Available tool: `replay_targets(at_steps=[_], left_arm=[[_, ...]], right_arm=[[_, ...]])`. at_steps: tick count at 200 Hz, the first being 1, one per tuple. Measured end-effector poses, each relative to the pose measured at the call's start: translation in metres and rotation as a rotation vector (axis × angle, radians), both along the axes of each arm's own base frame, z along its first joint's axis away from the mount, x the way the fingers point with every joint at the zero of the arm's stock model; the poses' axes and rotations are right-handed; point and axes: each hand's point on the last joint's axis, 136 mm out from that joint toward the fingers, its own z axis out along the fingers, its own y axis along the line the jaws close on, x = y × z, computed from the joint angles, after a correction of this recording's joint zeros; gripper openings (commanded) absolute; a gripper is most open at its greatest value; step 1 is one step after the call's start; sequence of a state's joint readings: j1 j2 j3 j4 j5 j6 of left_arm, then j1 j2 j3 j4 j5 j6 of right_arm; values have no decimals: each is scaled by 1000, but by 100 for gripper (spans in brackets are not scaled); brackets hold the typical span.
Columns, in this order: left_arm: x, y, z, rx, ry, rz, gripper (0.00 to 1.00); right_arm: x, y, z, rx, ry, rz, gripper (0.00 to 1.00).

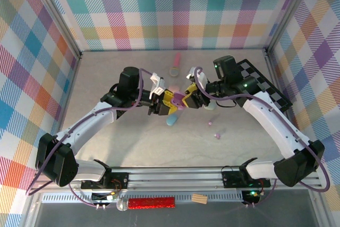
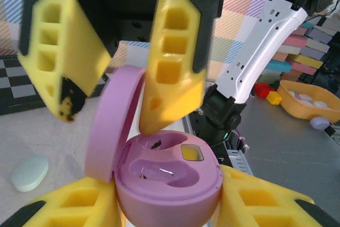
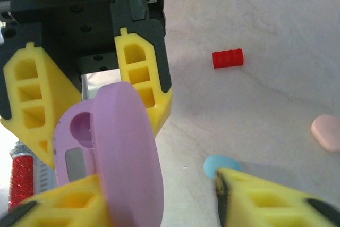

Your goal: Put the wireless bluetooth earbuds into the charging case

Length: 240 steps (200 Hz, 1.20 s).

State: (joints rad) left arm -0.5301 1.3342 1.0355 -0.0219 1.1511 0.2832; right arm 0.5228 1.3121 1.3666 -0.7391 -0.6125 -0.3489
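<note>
My left gripper (image 1: 169, 101) (image 2: 167, 198) is shut on the base of a purple charging case (image 1: 178, 99) (image 2: 170, 174), held above the table with its lid (image 2: 109, 126) (image 3: 130, 158) swung open. My right gripper (image 1: 190, 99) (image 2: 109, 120) (image 3: 159, 184) is open and straddles the lid. One of its yellow fingers (image 2: 170, 73) touches the rear well; the other (image 3: 265, 198) stands clear outside the lid. The front well looks glossy; whether an earbud sits in it I cannot tell. A tiny purple earbud (image 1: 216, 135) lies on the table to the right.
A blue case (image 1: 171, 120) (image 3: 218, 164) lies on the table under the grippers. Further back lie a mint case (image 1: 173, 70) (image 2: 29, 173) and a pink case (image 1: 177, 58) (image 3: 326, 131). A red brick (image 3: 228, 58) sits apart. A checkered board (image 1: 260, 83) lies at the right.
</note>
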Motion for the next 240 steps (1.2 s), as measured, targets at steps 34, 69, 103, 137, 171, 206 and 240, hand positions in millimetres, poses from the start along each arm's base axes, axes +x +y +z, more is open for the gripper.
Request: replay_targets(at_steps=[34, 69, 103, 137, 171, 206, 240], left_arm=[[2, 0, 0, -2, 3, 9, 40], [4, -1, -2, 1, 7, 21, 52], [4, -1, -2, 3, 15, 23, 69], [6, -1, -4, 10, 12, 39, 72], [10, -1, -5, 19, 7, 63, 70], [12, -1, -6, 23, 7, 71, 66], [15, -2, -11, 31, 29, 73, 64]], right_arm=[[0, 0, 0, -2, -10, 4, 5], [3, 0, -2, -20, -26, -13, 0], [10, -2, -4, -45, -54, -43, 0], [17, -3, -1, -48, -86, -67, 0], [18, -3, 0, -42, -98, -72, 0], [18, -2, 0, -41, -96, -70, 0], [17, 0, 1, -35, -101, -62, 0]])
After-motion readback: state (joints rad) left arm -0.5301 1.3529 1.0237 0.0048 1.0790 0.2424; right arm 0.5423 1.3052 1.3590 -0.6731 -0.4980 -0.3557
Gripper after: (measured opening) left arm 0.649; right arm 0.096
